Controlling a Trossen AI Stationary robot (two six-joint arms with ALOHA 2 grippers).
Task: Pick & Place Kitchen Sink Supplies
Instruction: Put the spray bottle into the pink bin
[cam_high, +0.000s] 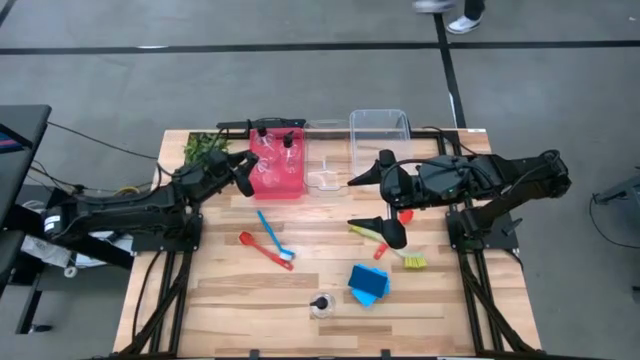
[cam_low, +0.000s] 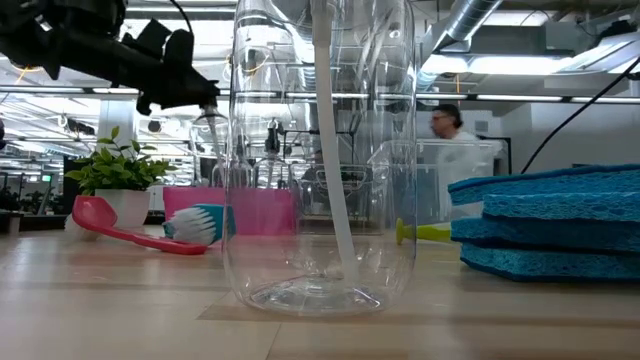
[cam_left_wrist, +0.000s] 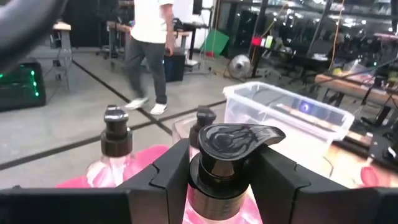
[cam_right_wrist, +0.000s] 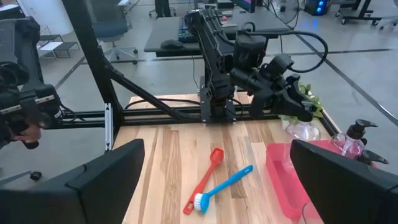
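Observation:
My left gripper (cam_high: 245, 172) is at the left edge of the red bin (cam_high: 280, 185), shut on a clear bottle with a black pump cap (cam_left_wrist: 231, 142). Two more bottles (cam_high: 288, 150) stand in that bin. A fourth bottle (cam_high: 322, 305) stands near the table's near edge and fills the low view (cam_low: 320, 150). My right gripper (cam_high: 355, 202) hangs wide open over the table's middle, touching nothing. A red utensil (cam_high: 262, 250), a blue brush (cam_high: 272, 235) and a yellow-green brush (cam_high: 392, 247) lie flat on the table. Blue sponges (cam_high: 368, 285) lie stacked. My left gripper (cam_left_wrist: 221, 186) pinches the bottle by its neck (cam_left_wrist: 217, 183), just under the black pump head, one finger on each side. The fingers come level from the table's left. The bottle (cam_low: 212, 130) stays upright and hangs below the fingers, lifted clear over the bin's left edge.
A large clear bin (cam_high: 380, 135) and a small clear tub (cam_high: 325, 172) sit to the right of the red bin at the far edge. A leafy plant (cam_high: 205, 148) stands at the far left corner. A red item (cam_high: 405, 215) lies under my right gripper. A person walks beyond the table.

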